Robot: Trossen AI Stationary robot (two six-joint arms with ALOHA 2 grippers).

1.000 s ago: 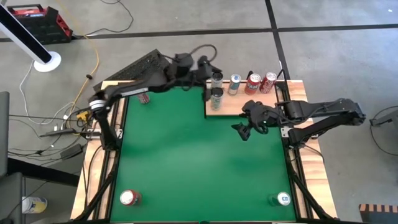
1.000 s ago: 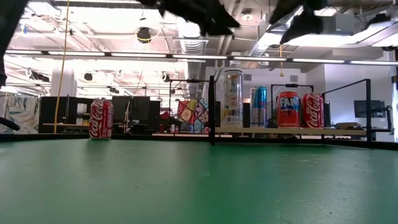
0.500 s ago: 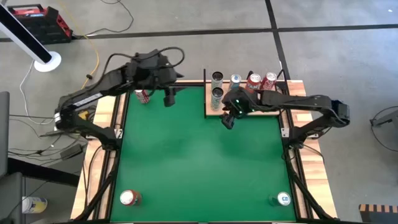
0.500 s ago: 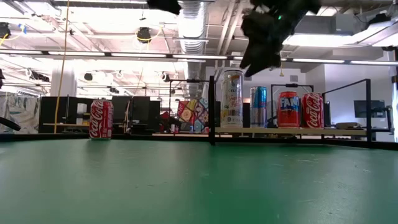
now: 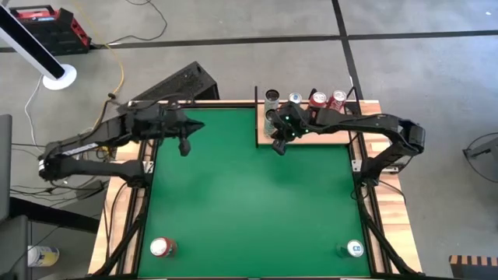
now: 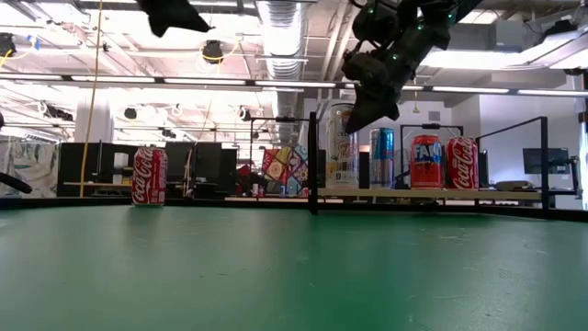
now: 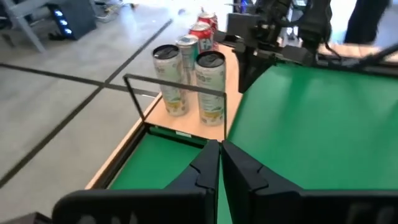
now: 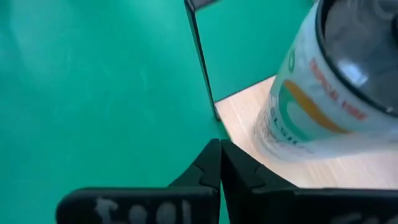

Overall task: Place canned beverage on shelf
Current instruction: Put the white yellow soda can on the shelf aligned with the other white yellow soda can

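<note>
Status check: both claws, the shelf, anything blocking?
Left claw shut, empty, above the green surface. Right claw shut, empty, at the shelf corner beside the tall can. Five cans on shelf; three off it. Nothing blocking.

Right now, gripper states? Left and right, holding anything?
Left gripper: closed, empty, raised over the green surface's far left area.
Right gripper: closed, empty, at the shelf's corner beside the tall can.
</note>
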